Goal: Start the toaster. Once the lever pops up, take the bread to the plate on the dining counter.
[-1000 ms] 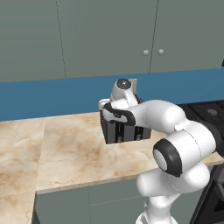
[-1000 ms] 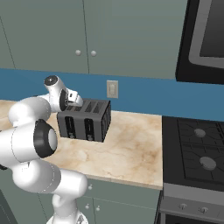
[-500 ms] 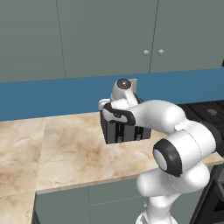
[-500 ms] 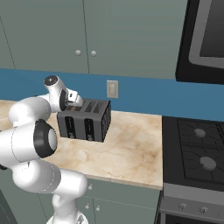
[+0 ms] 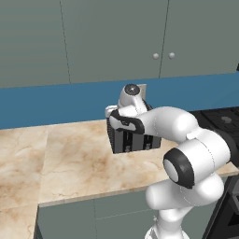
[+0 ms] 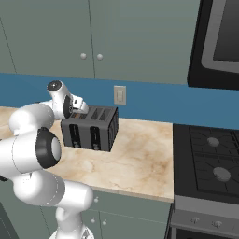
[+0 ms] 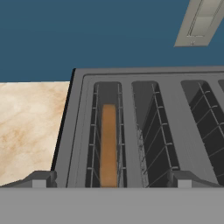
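Only the bread has moved since the earlier frame, rising in its slot, honestly: the arm, the toaster (image 5: pixel 133 137) and the rest of the scene are sitting exactly where they were a second back. The gripper (image 7: pixel 111 183) is being held right above the toaster, looking straight down into the slots, and its two fingertips (image 7: pixel 39 180) are being kept spread wide apart, with nothing pinched between them.

The bread (image 7: pixel 108 144) is being kept inside the toaster, in the leftmost slot as seen from the hand view, standing on edge between the wire guides. The slots next to it are being shown with just wire racks in them. The bread is lined up a bit to the left of the middle between the fingertips.

The toaster itself is being seen on the marble worktop (image 5: pixel 70 158), close to the blue backsplash (image 6: pixel 154 102), with its two black lever tracks facing the front in the right base view. A beige wall outlet (image 6: pixel 120 95) is being shown on the backsplash just behind and above the toaster. A black stovetop (image 6: pixel 210 158) is being seen off to the right of the worktop, well apart from the toaster, and grey-green cabinets (image 5: pixel 112 42) are being shown above the backsplash. How far down the levers are can't be told from these views.
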